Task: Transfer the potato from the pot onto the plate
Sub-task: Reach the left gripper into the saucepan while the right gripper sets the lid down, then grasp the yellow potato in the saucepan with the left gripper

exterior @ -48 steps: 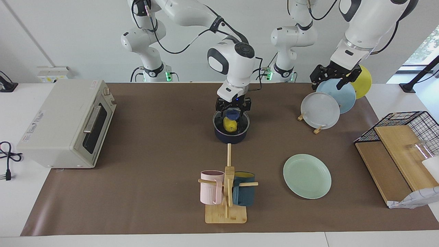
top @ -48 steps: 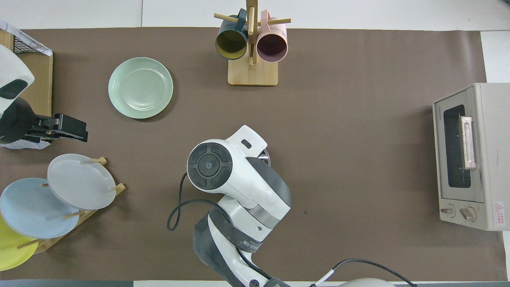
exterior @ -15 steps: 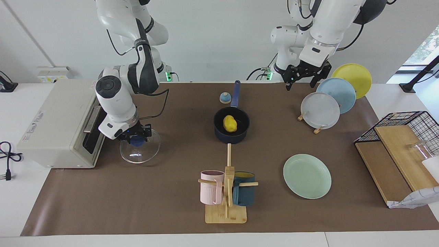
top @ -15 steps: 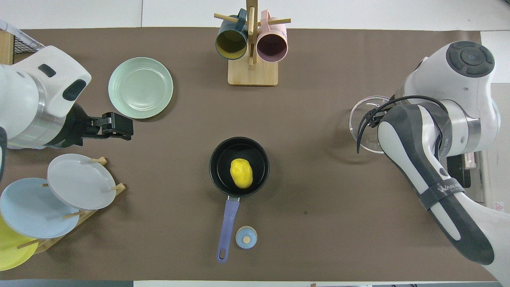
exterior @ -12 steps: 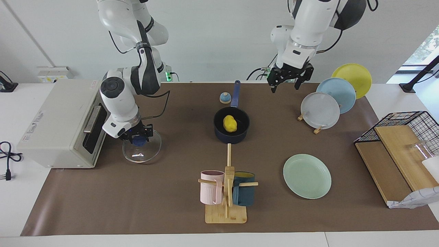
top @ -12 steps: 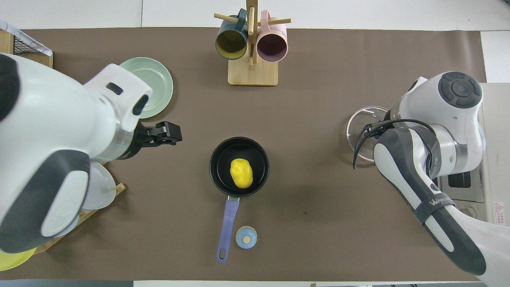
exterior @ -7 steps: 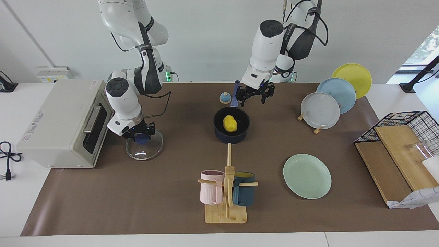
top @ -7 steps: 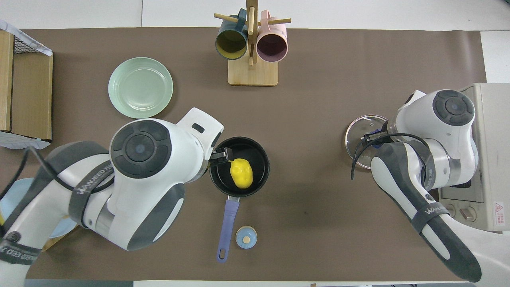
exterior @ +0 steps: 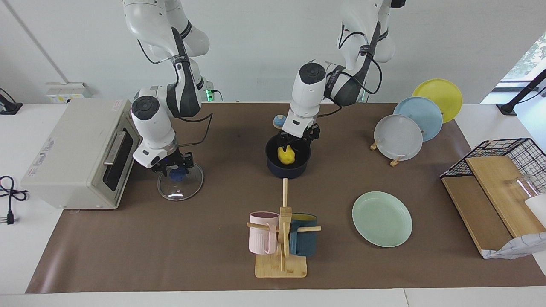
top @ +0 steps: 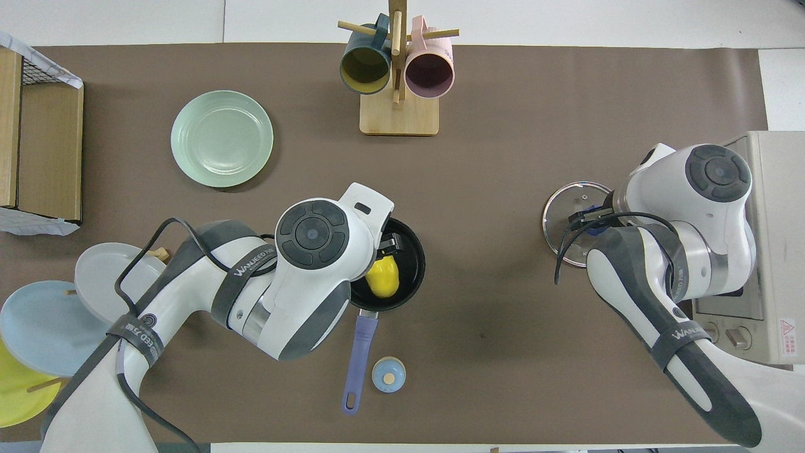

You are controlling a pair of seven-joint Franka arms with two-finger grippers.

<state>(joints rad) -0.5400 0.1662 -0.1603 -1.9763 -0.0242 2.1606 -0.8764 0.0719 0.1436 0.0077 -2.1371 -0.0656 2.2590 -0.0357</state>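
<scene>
Inside pot (exterior: 288,168), potato (exterior: 286,156) below open left gripper (exterior: 294,142).

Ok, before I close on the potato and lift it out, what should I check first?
1. Pot uncovered: ok, the glass lid lies on the table in front of the toaster oven.
2. Potato lying in the pot: ok.
3. Left claw open and down over the potato: not yet, it is open but still too high.
4. Its fingertips astride the potato, ready to close on it: cannot tell.
5. Plate bare and ready to take the potato: ok.
6. Right claw away from the pot: ok, it is at the lid's knob.
</scene>
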